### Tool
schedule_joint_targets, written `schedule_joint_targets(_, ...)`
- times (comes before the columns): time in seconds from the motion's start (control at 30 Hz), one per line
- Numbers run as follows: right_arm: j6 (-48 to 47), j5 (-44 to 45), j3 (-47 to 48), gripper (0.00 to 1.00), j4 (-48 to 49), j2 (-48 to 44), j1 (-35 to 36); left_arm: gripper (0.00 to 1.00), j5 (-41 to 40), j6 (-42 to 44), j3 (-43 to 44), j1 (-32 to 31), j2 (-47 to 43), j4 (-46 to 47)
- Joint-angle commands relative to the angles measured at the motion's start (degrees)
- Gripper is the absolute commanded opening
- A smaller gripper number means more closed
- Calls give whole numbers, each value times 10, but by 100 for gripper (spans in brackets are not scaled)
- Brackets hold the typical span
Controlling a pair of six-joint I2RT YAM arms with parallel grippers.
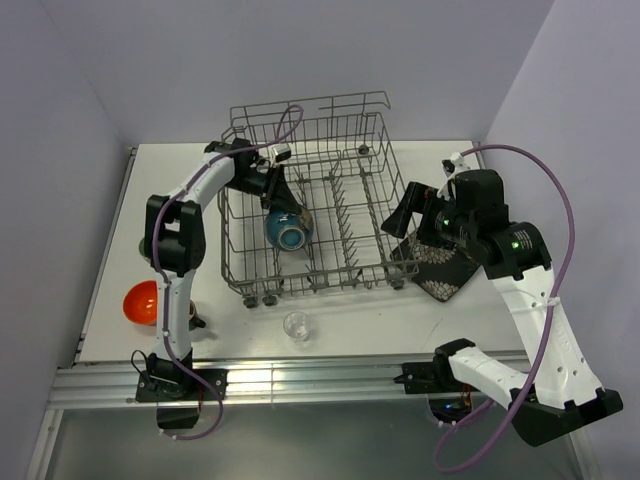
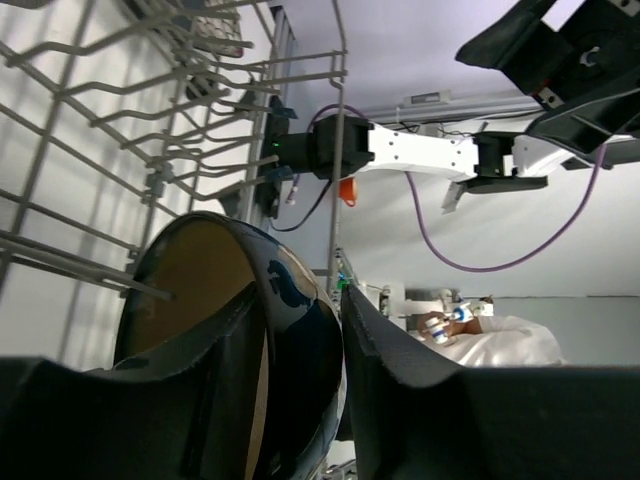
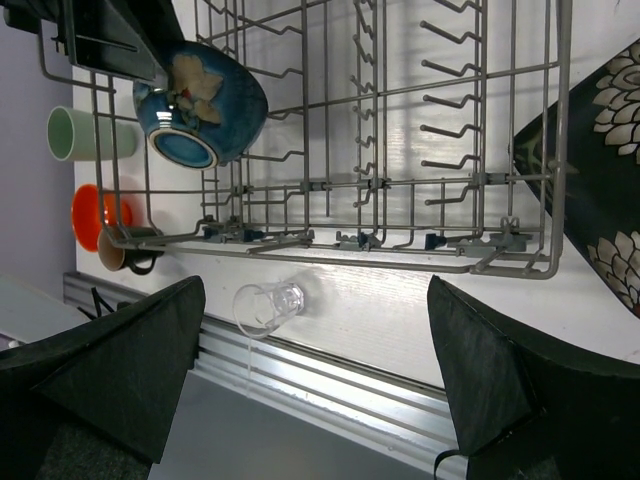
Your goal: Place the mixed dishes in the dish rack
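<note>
Top view: even, bright overhead light. The dish rack (image 1: 310, 215) casts a soft shadow on the white table (image 1: 360, 310), and the near metal rail (image 1: 300, 380) shows glare.

Left wrist view: backlit. The blue round bowl (image 2: 295, 300) is dark, and the left gripper's fingers (image 2: 120, 410) are blurred.

Right wrist view: table overexposed, rack wires bowed at the edges.

Pale lilac walls (image 1: 150, 60) enclose a white table (image 1: 400, 315); an aluminium rail (image 1: 300, 380) edges it, possibly grey floor (image 1: 320, 440) below.
</note>
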Motion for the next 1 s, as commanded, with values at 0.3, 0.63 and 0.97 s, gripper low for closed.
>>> schedule_joint_targets(0.3,-12,-10,-5,100,5,-16,-7,52,140,99,-13,42,116,-3)
schedule_joint_targets(0.63,-10,-27,-13,100,16,-9,-10,99,140,211,-45,63,68,-99)
schedule_joint_targets(0.97,-11,-38,-9,100,19,-6,-10,99,101,228,-25,69,-3,-99)
